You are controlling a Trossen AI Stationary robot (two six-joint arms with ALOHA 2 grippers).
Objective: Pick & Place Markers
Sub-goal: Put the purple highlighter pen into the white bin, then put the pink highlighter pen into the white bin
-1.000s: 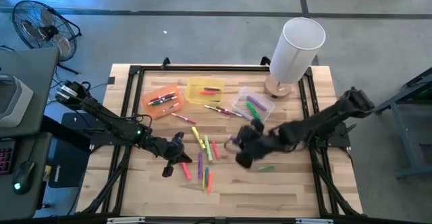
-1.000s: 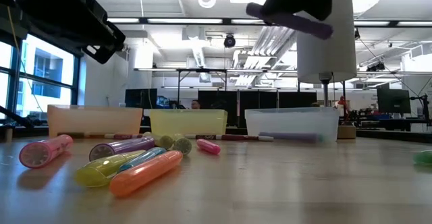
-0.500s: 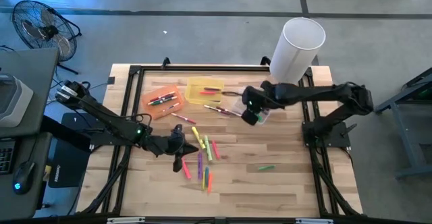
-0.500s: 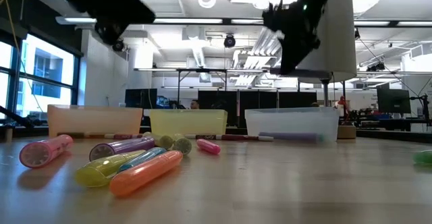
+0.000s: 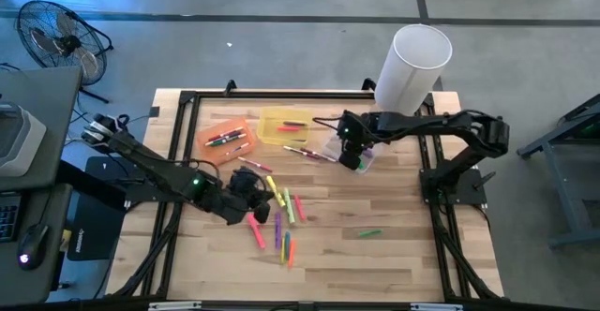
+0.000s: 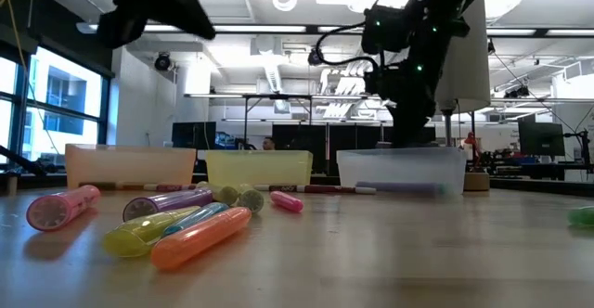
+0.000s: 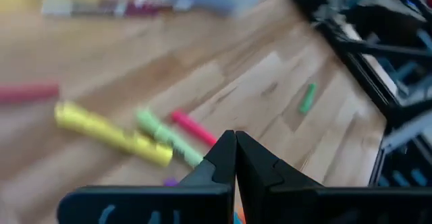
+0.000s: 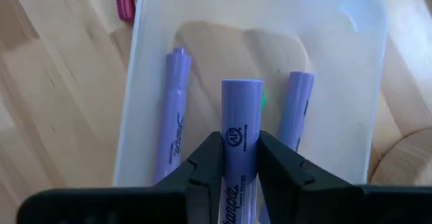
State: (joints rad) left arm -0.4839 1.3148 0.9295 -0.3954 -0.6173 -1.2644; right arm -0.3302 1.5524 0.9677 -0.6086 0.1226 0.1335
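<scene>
Bright overhead ceiling lights; motion-blurred left wrist view.

This is a robotics lab or open workshop hall. The wooden worktable (image 5: 394,255) sits in a black metal frame on a bare concrete floor, with a floor fan (image 5: 58,36) at the far left and a desk with a keyboard and mouse at the near left. Beyond the table, the low view shows exposed ceiling ducts (image 6: 269,67), strip lights, large windows (image 6: 51,99) and rows of monitors (image 6: 543,139).
</scene>
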